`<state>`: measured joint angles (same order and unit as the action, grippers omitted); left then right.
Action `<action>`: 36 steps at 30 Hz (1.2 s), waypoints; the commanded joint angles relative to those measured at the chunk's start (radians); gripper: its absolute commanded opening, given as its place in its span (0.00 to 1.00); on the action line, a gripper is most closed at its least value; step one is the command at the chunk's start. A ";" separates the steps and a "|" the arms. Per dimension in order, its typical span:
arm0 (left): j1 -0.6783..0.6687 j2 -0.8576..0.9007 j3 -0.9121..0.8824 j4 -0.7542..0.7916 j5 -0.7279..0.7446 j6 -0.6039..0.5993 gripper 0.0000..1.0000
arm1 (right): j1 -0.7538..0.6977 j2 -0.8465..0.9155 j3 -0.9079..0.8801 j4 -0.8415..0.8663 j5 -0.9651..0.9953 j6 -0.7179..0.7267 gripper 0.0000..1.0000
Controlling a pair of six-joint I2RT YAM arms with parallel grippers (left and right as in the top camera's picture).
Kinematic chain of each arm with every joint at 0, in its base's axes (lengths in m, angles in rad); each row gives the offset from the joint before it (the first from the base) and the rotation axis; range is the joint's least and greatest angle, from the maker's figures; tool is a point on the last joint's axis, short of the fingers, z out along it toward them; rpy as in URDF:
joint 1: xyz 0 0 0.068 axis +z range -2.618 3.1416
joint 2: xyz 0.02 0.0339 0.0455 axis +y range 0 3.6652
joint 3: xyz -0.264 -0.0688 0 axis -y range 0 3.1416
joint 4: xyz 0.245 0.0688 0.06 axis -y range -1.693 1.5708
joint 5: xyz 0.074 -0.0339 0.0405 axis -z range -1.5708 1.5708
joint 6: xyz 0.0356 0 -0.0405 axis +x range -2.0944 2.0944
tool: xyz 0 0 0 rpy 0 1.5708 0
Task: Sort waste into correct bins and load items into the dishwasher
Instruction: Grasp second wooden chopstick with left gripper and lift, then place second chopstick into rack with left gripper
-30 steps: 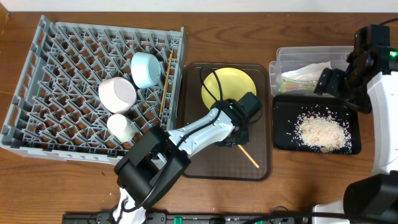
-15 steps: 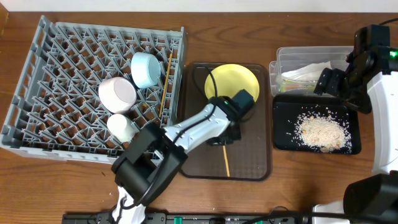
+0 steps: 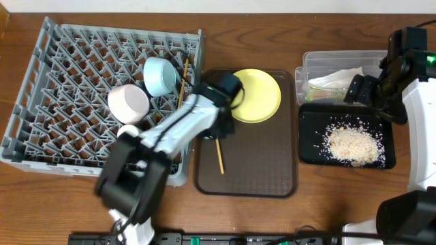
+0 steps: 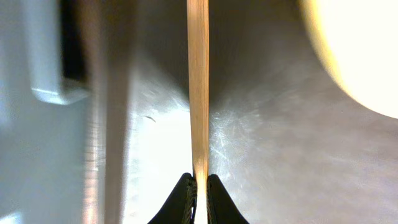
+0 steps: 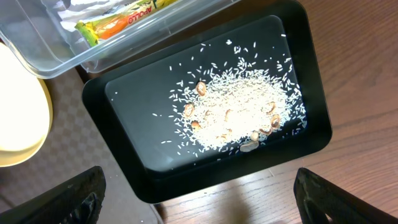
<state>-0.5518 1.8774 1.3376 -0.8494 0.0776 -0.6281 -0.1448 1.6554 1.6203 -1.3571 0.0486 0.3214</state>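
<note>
Wooden, thin chopstick (image 4: 198,93) sits clamped between the 2 fingers of the left gripper (image 4: 199,198), over the dark brown serving tray (image 3: 259,170) just beside the round yellow plate (image 3: 257,95). Right gripper (image 5: 214,202) hangs spread wide above the shallow black rectangular tray (image 5: 143,174) of rice crumbs (image 5: 239,115).

Dish rack (image 3: 68,82) fills the far left corner of the counter (image 3: 327,207); its right wall stands just beside the left hand (image 3: 216,135), closing that side. The chopstick (image 3: 219,155) pinched there projects toward the near edge over the serving tray (image 3: 266,170), whose near half is otherwise bare. Yellow plate (image 3: 262,95) occupies its far middle part. A narrow strip separates it from clear tub (image 3: 308,68) and black tray (image 3: 304,136) at the right edge.
</note>
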 commanded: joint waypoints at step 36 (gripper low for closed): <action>0.180 -0.277 0.040 0.168 0.153 0.638 0.68 | -0.005 -0.008 0.014 0.002 -0.005 -0.008 0.95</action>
<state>-0.3393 1.6318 1.3582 -0.7116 0.0635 -0.0246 -0.1448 1.6554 1.6203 -1.3571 0.0444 0.3214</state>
